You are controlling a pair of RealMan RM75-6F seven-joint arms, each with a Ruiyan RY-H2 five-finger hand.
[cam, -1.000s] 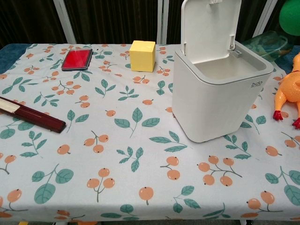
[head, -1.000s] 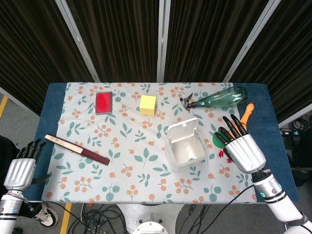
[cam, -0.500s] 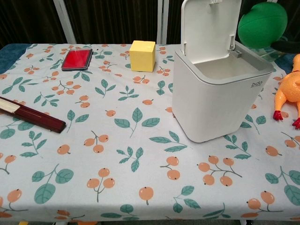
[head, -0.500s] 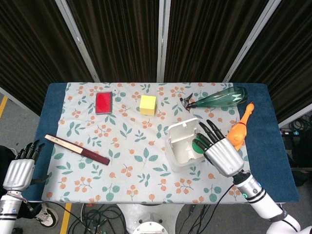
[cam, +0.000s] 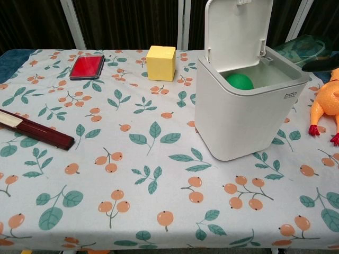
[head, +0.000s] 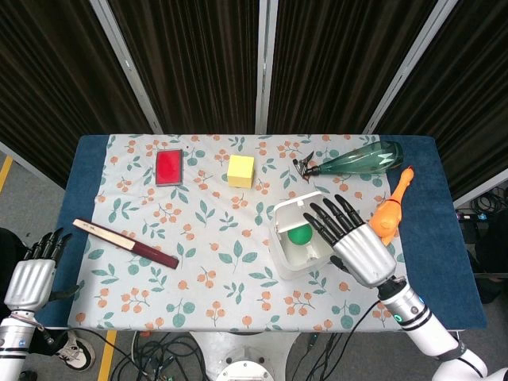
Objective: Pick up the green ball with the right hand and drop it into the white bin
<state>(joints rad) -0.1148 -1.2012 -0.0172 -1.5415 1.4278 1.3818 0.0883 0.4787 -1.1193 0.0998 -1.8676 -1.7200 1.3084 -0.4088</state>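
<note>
The green ball [head: 300,235] lies inside the white bin [head: 281,261], whose lid stands up at the back; in the chest view the green ball [cam: 239,81] shows just below the rim of the white bin [cam: 238,127]. My right hand [head: 349,238] hovers over the bin's right side with its fingers spread and nothing in them. A dark fingertip [cam: 322,63] shows at the right edge of the chest view. My left hand [head: 33,274] hangs off the table's left front corner, fingers open and extended, holding nothing.
A red case [head: 168,167] and a yellow cube [head: 240,171] sit at the back. A dark red stick [head: 125,244] lies at the left. A green bottle [head: 359,159] and an orange rubber chicken [head: 391,209] lie right of the bin.
My right hand carried the ball leftward over the bin, then spread its fingers and let go. The ball now lies inside the bin. The left hand has barely moved.
</note>
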